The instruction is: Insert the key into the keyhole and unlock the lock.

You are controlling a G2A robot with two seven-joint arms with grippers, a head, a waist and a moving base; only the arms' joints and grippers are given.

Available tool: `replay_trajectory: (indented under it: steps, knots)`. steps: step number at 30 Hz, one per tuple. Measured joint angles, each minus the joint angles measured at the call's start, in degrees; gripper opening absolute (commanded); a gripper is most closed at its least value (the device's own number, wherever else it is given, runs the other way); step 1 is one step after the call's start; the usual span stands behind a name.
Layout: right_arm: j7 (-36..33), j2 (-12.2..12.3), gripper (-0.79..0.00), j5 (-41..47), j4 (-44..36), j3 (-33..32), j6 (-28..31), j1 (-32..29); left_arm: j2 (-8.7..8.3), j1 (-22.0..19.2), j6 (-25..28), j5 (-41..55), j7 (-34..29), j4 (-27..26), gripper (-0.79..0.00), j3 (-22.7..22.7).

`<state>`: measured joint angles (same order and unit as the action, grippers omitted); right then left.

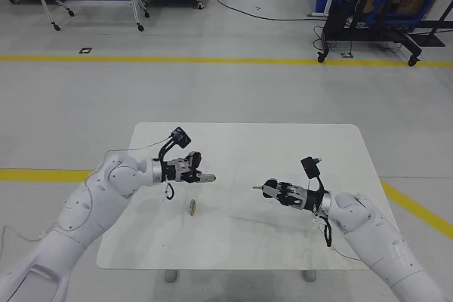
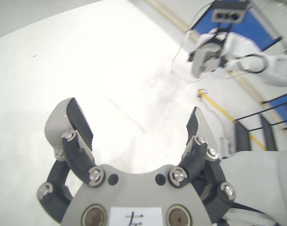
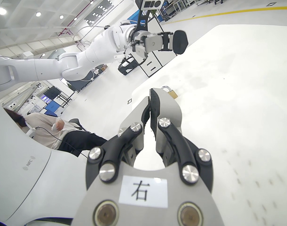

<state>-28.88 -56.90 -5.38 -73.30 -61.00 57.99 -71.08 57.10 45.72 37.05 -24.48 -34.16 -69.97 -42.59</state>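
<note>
Padlock (image 1: 192, 207) on the white desk (image 1: 287, 151), with the left end effector (image 2: 134, 110) and the right end effector (image 3: 151, 96) facing each other above the desk.
The left end effector is spread wide, with nothing between its ribbed pads. The right end effector has its pads pressed together, and it is not possible to tell whether anything is pinched between them. The brass padlock stands upright toward the desk's robot-side edge, left of centre. It is nearer the left end effector and touches neither one.
</note>
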Motion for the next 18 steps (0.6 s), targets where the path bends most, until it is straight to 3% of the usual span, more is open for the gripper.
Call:
replay_trajectory:
  steps: [2,6,9,13,15,18]
  knots:
    - [0.0,0.0,-0.785,0.0,0.0,0.0,0.0,0.0,-1.75,3.9,-8.8,-9.4,-1.7,-8.5,0.000,-2.3]
    - [0.0,0.0,-0.785,0.0,0.0,0.0,0.0,0.0,-5.85,15.7,-24.7,-25.2,-14.1,-29.6,0.000,-8.4]
    - [0.0,0.0,-0.785,0.0,0.0,0.0,0.0,0.0,-7.39,22.2,-29.4,-30.5,-21.1,-39.4,0.000,-11.2]
    - [0.0,0.0,-0.785,0.0,0.0,0.0,0.0,0.0,-8.10,26.5,-33.2,-33.0,-26.5,-43.7,0.000,-13.1]
    - [0.0,0.0,-0.785,0.0,0.0,0.0,0.0,0.0,-7.97,27.2,-35.3,-34.0,-28.4,-44.5,-0.071,-12.8]
    - [0.0,0.0,-0.785,0.0,0.0,0.0,0.0,0.0,-7.45,26.6,-35.7,-33.2,-29.0,-43.2,-0.080,-11.7]
